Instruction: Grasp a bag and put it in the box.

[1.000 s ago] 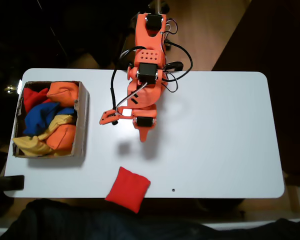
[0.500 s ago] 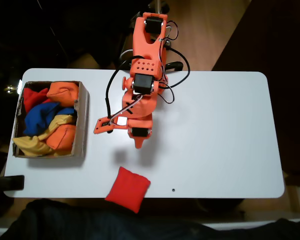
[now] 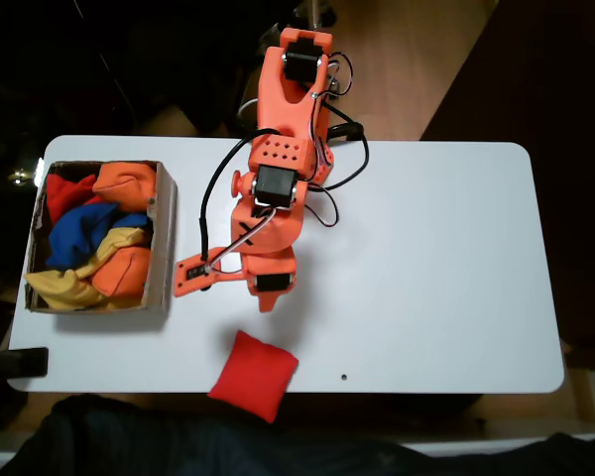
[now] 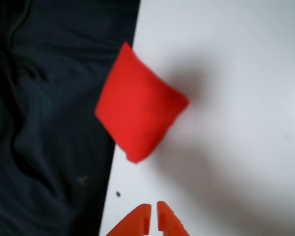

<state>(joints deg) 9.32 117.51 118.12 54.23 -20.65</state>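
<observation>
The gripper (image 4: 153,216), fingers together and empty, hangs above the tabletop (image 3: 426,268). The bag (image 3: 254,375) lies at the near edge, overhanging it, right of the box (image 3: 163,238).

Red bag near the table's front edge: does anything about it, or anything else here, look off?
Yes. The red bag lies turned like a diamond, one corner hanging past the table edge over dark cloth. The pincer, shut, is short of it. The box already holds several beanbags.
</observation>
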